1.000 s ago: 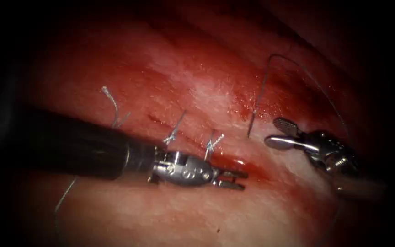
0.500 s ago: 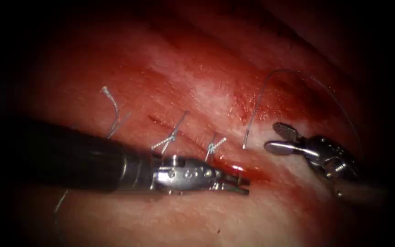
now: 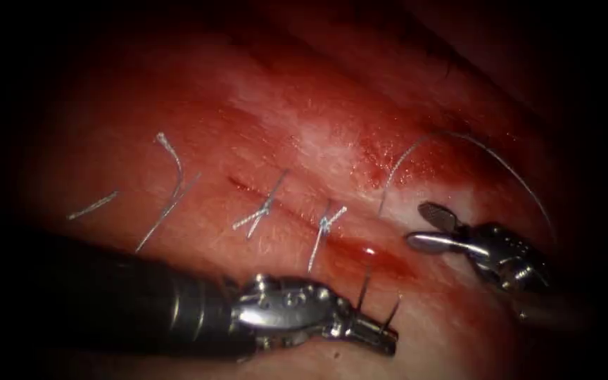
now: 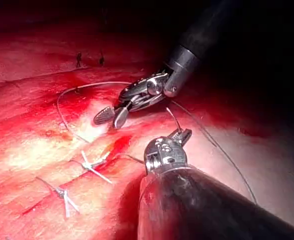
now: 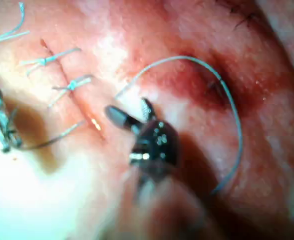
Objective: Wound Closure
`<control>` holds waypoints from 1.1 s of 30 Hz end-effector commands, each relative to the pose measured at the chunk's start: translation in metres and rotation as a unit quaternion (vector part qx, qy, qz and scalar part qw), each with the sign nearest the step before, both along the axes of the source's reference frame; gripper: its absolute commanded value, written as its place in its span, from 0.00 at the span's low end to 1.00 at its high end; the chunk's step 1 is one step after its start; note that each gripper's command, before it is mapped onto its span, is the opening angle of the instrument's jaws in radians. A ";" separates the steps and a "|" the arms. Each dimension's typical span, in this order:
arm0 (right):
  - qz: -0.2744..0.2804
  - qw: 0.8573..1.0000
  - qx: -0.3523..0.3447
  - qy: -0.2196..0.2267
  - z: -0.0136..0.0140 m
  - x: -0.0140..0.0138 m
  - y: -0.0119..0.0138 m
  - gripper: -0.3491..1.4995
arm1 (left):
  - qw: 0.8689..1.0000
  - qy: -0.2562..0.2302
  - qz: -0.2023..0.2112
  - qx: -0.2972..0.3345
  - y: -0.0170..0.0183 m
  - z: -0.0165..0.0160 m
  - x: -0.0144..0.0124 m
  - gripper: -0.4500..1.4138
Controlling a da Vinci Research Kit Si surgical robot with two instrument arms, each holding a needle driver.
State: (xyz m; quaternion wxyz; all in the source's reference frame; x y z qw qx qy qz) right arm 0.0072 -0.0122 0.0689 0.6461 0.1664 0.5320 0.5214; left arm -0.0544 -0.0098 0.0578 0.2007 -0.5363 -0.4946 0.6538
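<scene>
Left arm's steel needle driver (image 3: 374, 332) pinches the thin dark curved needle (image 3: 364, 287) mid-curve, its rear end apparently still in the red-stained pork tissue (image 3: 304, 134), left of the cut (image 3: 381, 257). Right driver (image 3: 420, 225), spread and empty, likely leaves the grey thread loop (image 3: 459, 135) slack.

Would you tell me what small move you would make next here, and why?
I would probably ease the left hand, shut on the needle seemingly near mid-curve and still partly in the tissue at the cut's left edge, slightly away from the cut. The thread lies in a slack loop right of it, beside the open, empty right hand.
</scene>
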 end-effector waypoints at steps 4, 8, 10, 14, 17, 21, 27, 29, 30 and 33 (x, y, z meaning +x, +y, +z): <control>0.000 1.000 0.011 0.005 0.0002 0.0003 -0.0005 0.81 | 0.998 -0.030 0.006 -0.063 -0.0004 -0.0014 -0.0005 0.00; 0.009 0.999 0.042 0.017 -0.0003 -0.0003 -0.0004 0.78 | 0.984 -0.033 -0.004 -0.174 0.0007 -0.0029 -0.0004 0.00; 0.013 0.998 0.057 0.023 -0.0007 -0.0006 -0.0003 0.76 | 0.970 -0.035 -0.008 -0.238 0.0014 -0.0034 -0.0003 0.00; 0.011 0.998 0.062 0.024 -0.0017 -0.0012 -0.0001 0.75 | 0.942 -0.049 -0.017 -0.332 0.0030 -0.0040 -0.0006 0.00; 0.012 0.998 0.065 0.024 -0.0024 -0.0013 0.0000 0.74 | 0.919 -0.065 -0.022 -0.389 0.0043 -0.0041 -0.0013 0.00; 0.003 0.997 0.070 0.032 -0.0032 -0.0014 0.0003 0.69 | 0.897 -0.073 -0.028 -0.434 0.0060 -0.0039 -0.0023 0.00; -0.037 0.993 0.084 0.075 -0.0045 -0.0016 0.0007 0.56 | 0.880 -0.083 -0.028 -0.467 0.0077 -0.0028 -0.0025 0.00; -0.058 0.990 0.086 0.100 -0.0050 -0.0016 0.0010 0.54 | 0.877 -0.085 -0.027 -0.472 0.0078 -0.0024 -0.0023 0.00; -0.060 0.988 0.087 0.109 -0.0052 -0.0015 0.0011 0.54 | 0.876 -0.088 -0.026 -0.474 0.0077 -0.0022 -0.0020 0.00; -0.056 0.983 0.106 0.142 -0.0057 -0.0012 0.0012 0.54 | 0.871 -0.103 -0.017 -0.480 0.0067 -0.0016 -0.0015 0.00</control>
